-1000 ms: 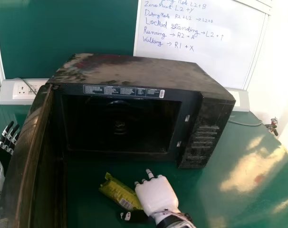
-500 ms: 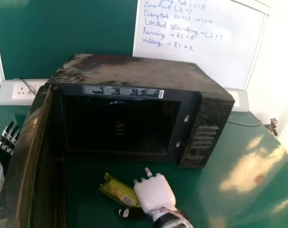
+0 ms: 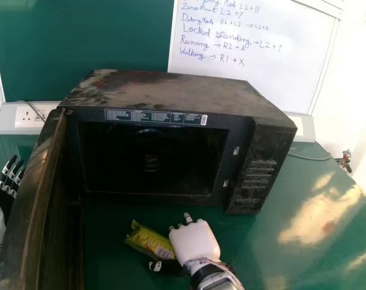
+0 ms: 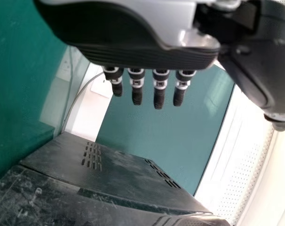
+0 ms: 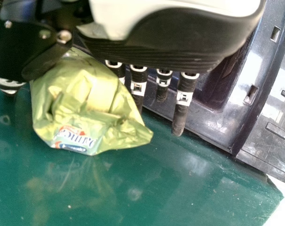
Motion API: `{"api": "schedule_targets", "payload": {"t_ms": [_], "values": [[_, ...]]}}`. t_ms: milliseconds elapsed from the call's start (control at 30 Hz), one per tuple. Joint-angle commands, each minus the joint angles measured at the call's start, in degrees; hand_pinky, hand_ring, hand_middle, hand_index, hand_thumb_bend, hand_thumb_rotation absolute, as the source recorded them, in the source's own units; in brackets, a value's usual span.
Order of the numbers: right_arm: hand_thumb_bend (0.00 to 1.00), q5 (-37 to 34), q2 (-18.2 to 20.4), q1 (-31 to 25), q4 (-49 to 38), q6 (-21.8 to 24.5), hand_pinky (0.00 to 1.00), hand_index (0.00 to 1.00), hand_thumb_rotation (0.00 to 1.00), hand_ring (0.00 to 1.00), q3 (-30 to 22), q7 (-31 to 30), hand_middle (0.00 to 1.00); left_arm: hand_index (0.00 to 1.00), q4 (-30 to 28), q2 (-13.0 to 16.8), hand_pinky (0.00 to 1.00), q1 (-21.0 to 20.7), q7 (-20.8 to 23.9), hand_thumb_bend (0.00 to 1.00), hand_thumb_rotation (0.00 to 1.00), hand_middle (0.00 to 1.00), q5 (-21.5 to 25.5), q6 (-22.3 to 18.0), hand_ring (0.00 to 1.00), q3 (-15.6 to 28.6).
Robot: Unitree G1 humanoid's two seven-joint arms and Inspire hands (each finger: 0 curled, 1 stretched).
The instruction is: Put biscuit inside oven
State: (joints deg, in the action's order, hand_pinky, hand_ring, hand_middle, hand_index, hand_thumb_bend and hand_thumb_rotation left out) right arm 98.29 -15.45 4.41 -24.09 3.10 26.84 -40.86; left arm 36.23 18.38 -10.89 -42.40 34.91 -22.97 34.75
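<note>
Glossy green bench [image 3: 261,257]; on it the boxy, smudged black oven [image 3: 171,90], door open at left. Cavity too dark for me to read. Left wrist view adds slotted vents [image 4: 91,157]. My right hand [image 3: 195,243]: smooth white back, fingers straight. My left hand [image 3: 0,202], cut off at head view's edge: fingers apart. Crinkled yellow-green biscuit packet [image 3: 151,241] before the oven, right end hidden there by my right hand.

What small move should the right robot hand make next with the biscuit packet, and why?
The right robot hand should probably close around the biscuit packet: it lies between the hand's thumb and its straight fingers, in front of the oven, whose door stands open.
</note>
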Motion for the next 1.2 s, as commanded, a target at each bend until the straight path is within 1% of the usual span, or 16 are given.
{"api": "schedule_targets", "payload": {"t_ms": [0, 67, 100, 133, 167, 233, 333, 367, 400, 467, 533, 600, 733, 900, 1033, 1167], "values": [[0.97, -0.4, -0.1, -0.4, 1.6, 0.2, 0.68, 0.83, 0.59, 0.75, 0.1, -1.9, 0.79, 0.89, 2.3, -2.4, 0.53, 1.4, -0.3, 0.15, 0.00, 0.79, 0.0, -0.5, 0.73, -0.6], [0.95, -0.1, -0.1, -0.7, 1.6, 0.7, 0.66, 0.82, 0.55, 0.74, 0.2, -0.5, 0.77, 0.89, 2.5, -2.4, 0.52, 1.4, -0.3, 0.15, 0.00, 0.79, 0.1, -0.4, 0.73, -0.6], [0.91, -0.6, 0.2, -1.2, 1.7, 1.2, 0.65, 0.79, 0.50, 0.72, 0.0, 1.2, 0.76, 0.89, 2.6, -2.4, 0.52, 1.3, -0.3, 0.16, 0.00, 0.79, 0.1, -0.5, 0.72, -0.6], [0.83, -1.5, 0.6, -1.7, 1.8, 1.7, 0.63, 0.75, 0.39, 0.69, -0.3, 3.1, 0.73, 0.89, 2.7, -2.4, 0.52, 1.3, -0.5, 0.16, 0.00, 0.79, 0.1, -0.6, 0.72, -0.6], [0.78, -2.7, 0.7, -2.1, 1.9, 2.0, 0.63, 0.72, 0.31, 0.67, -0.6, 4.7, 0.71, 0.89, 2.9, -2.3, 0.52, 1.2, -0.8, 0.16, 0.00, 0.79, 0.2, -0.6, 0.73, -0.5], [0.72, -6.2, 0.8, -2.6, 1.9, 2.2, 0.59, 0.68, 0.18, 0.60, -1.3, 6.9, 0.64, 0.90, 3.1, -2.3, 0.51, 1.1, -1.1, 0.15, 0.00, 0.79, 0.4, -0.6, 0.73, -0.4], [0.72, -10.2, 1.0, -2.6, 1.8, 2.5, 0.54, 0.64, 0.12, 0.52, -2.2, 8.2, 0.54, 0.89, 2.7, -2.4, 0.50, 1.2, -0.5, 0.16, 0.00, 0.78, -0.1, -0.9, 0.72, -0.5], [0.64, -10.8, 0.9, -2.5, 1.8, 2.5, 0.53, 0.63, 0.06, 0.50, -2.3, 8.2, 0.51, 0.89, 2.6, -2.4, 0.50, 1.3, -0.4, 0.16, 0.00, 0.79, -0.1, -0.8, 0.72, -0.5], [0.60, -11.2, 0.8, -2.4, 1.7, 2.6, 0.52, 0.63, 0.03, 0.48, -2.3, 8.0, 0.50, 0.89, 2.3, -2.4, 0.50, 1.3, -0.4, 0.16, 0.00, 0.79, -0.1, -0.7, 0.73, -0.6], [0.57, -11.7, 0.5, -2.2, 1.6, 2.7, 0.53, 0.62, 0.01, 0.49, -2.3, 8.0, 0.49, 0.89, 2.1, -2.5, 0.51, 1.4, -0.3, 0.15, 0.00, 0.79, 0.0, -0.6, 0.72, -0.6], [0.57, -12.0, 0.3, -2.1, 1.6, 2.7, 0.52, 0.62, 0.00, 0.48, -2.3, 8.1, 0.48, 0.89, 2.1, -2.5, 0.51, 1.4, -0.2, 0.16, 0.00, 0.79, 0.1, -0.3, 0.73, -0.6], [0.56, -12.3, 0.1, -1.9, 1.5, 2.8, 0.52, 0.62, 0.00, 0.48, -2.3, 7.7, 0.48, 0.89, 2.5, -2.5, 0.51, 1.2, -0.8, 0.15, 0.00, 0.79, 0.4, -0.2, 0.73, -0.4], [0.57, -13.2, -0.4, -1.6, 1.5, 2.6, 0.51, 0.62, 0.00, 0.46, -2.5, 8.0, 0.48, 0.89, 2.1, -2.6, 0.51, 1.3, -0.4, 0.15, 0.00, 0.78, 0.1, -0.4, 0.72, -0.6], [0.57, -13.4, -0.8, -1.6, 1.5, 2.6, 0.54, 0.61, 0.00, 0.47, -2.3, 9.0, 0.48, 0.89, 2.4, -2.5, 0.51, 1.1, -0.5, 0.15, 0.00, 0.78, 0.4, 0.1, 0.72, -0.5], [0.57, -13.8, -0.8, -1.6, 1.6, 2.7, 0.55, 0.62, 0.00, 0.48, -2.4, 9.7, 0.48, 0.89, 2.2, -2.6, 0.49, 1.1, 0.3, 0.16, 0.00, 0.78, 0.0, 0.1, 0.72, -0.6], [0.57, -14.2, -1.1, -1.8, 1.5, 2.7, 0.57, 0.61, 0.00, 0.50, -2.7, 12.2, 0.48, 0.89, 2.9, -2.6, 0.48, 0.8, -0.3, 0.16, 0.00, 0.78, 0.4, 0.0, 0.71, -0.5]]}}
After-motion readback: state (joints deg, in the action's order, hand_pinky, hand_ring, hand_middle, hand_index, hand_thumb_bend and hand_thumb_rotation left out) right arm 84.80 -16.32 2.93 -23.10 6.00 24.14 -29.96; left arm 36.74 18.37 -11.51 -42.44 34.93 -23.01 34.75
